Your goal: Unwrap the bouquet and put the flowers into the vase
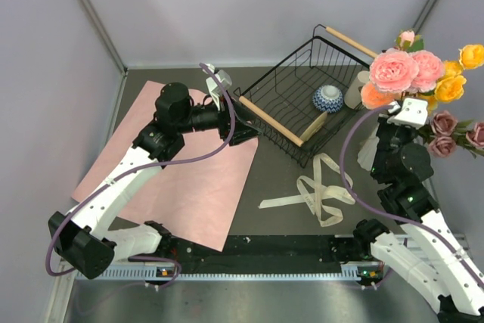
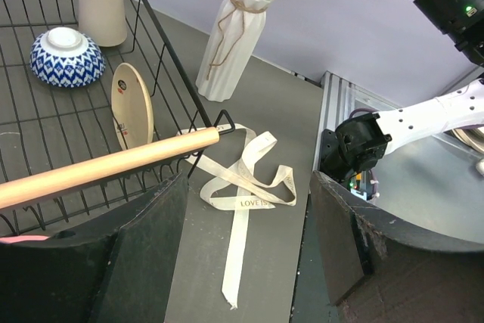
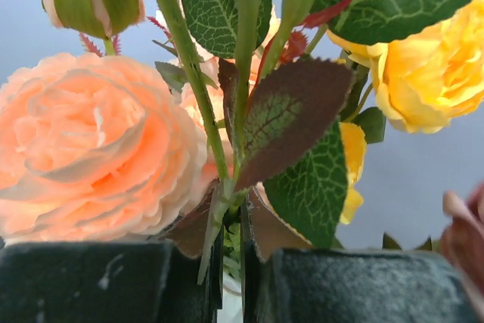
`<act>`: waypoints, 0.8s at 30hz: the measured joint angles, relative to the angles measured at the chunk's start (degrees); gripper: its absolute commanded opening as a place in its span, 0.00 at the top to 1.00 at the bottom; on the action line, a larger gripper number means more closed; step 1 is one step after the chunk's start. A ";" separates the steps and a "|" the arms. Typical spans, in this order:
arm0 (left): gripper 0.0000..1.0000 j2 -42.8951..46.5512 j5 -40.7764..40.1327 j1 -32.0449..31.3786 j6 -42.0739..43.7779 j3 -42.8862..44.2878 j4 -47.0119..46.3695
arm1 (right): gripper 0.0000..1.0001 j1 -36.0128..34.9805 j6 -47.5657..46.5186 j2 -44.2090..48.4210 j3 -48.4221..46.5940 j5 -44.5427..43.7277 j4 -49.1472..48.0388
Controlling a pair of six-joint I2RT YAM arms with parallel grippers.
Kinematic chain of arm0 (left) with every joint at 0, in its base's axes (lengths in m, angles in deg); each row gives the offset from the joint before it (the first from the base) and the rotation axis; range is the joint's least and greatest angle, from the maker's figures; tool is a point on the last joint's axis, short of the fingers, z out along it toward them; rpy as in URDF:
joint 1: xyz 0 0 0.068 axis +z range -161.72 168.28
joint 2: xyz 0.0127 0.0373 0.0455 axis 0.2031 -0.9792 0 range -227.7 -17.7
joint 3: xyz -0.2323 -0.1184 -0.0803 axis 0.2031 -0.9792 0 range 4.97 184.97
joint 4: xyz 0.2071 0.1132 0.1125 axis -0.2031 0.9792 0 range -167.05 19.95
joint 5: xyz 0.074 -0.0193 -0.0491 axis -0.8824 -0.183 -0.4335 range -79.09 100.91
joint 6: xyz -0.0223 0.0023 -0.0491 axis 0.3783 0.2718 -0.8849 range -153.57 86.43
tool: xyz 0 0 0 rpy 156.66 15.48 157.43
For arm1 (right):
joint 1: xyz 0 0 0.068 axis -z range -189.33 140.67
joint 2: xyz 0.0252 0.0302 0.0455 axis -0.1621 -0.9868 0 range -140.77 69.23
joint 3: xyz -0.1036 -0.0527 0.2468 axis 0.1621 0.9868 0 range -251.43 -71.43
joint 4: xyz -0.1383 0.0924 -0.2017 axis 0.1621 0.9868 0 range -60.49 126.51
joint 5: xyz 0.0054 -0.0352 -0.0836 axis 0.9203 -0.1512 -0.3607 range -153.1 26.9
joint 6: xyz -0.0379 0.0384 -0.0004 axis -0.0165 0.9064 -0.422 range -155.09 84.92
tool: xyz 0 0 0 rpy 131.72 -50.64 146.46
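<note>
right fingers [image 3: 91, 285] pinch flowers [image 3: 98, 149]; basket [image 1: 272, 122] (bowl [image 1: 327, 98]) beside vase [image 2: 227, 43]

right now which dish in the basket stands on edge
The small cream plate, standing upright on its rim; the blue patterned bowl and the tall cup rest flat.

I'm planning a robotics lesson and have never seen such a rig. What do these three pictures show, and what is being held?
Two robot arms, the left arm and the right arm, are bolted to the table's near edge. One picture looks down from above. The others come from a camera on each wrist, so the dark blocks at the bottom are that arm's own fingers. On the table lie pink paper, a ribbon and a wire basket holding a bowl, a cup and a plate. The flowers stand in a white vase. The right gripper is shut on their stems. The left gripper is open and empty, near the basket's wooden handle.
</note>
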 measured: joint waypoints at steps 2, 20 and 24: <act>0.29 0.00 0.02 -0.02 0.00 0.00 0.02 | 1.00 0.26 0.85 0.00 0.70 0.15 -0.17; 0.29 0.00 0.26 -0.02 -0.57 -0.02 0.00 | 1.00 5.44 8.50 -0.04 4.31 1.36 -4.07; 0.29 0.00 0.26 -0.02 -0.63 -0.02 0.00 | 0.86 5.49 8.92 -0.44 4.24 1.46 -4.07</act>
